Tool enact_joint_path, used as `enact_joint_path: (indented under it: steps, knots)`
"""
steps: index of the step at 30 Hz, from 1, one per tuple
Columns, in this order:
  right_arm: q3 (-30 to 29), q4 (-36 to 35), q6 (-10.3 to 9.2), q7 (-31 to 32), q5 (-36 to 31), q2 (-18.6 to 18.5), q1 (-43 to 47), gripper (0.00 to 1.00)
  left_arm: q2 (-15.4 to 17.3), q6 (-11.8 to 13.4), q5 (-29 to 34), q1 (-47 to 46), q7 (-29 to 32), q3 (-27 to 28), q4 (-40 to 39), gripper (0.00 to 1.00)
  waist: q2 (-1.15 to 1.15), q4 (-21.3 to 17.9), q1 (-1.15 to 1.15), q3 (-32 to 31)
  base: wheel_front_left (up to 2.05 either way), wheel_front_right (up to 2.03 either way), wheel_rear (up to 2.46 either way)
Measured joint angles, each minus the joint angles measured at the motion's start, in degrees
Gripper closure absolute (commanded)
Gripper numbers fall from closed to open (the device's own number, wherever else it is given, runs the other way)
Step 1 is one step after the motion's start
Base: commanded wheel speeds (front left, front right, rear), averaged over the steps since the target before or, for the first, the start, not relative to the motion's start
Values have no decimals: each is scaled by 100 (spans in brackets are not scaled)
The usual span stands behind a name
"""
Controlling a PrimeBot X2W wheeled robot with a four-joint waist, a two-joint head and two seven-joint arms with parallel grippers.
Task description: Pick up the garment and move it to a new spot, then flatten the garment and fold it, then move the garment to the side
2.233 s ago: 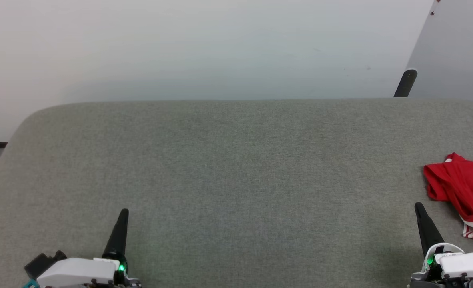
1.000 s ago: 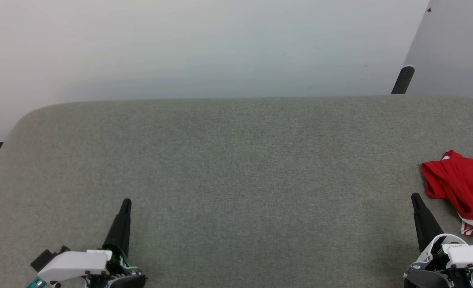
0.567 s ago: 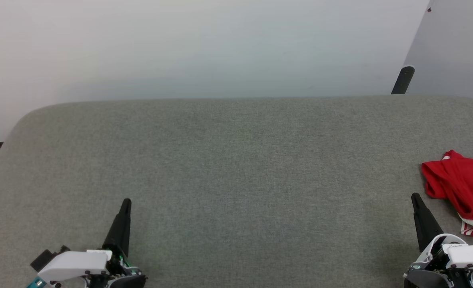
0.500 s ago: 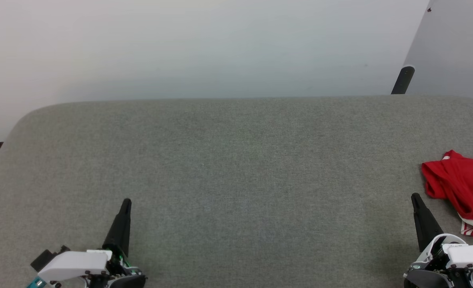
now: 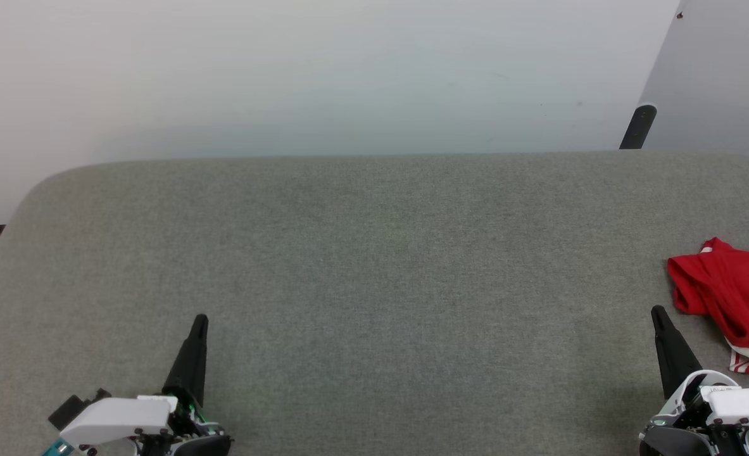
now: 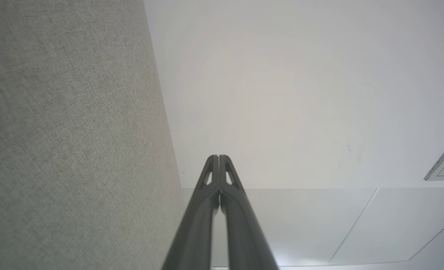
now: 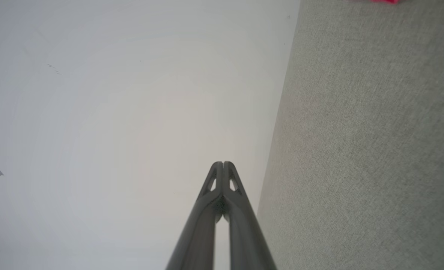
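The garment (image 5: 734, 296) is lying bunched at the right edge of the grey fabric surface (image 5: 374, 266), running out of the head view, so most of it is cut off. The left gripper (image 5: 201, 320) and right gripper (image 5: 655, 311) are resting near the front edge, both pinched closed and empty.

Surface: grey fabric-covered table (image 5: 374, 253), rounded far corner | On it: crumpled red garment (image 5: 729, 288), white striped trim, right edge
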Motion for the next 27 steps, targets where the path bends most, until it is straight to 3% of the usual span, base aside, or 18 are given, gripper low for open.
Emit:
enact_joint_path:
  steps: [27]
  knots:
    - [0,0,0,0,0,0,0,100,-1,0,0,-1,0,-1,0,100,0,0,0,0,0,0,0]
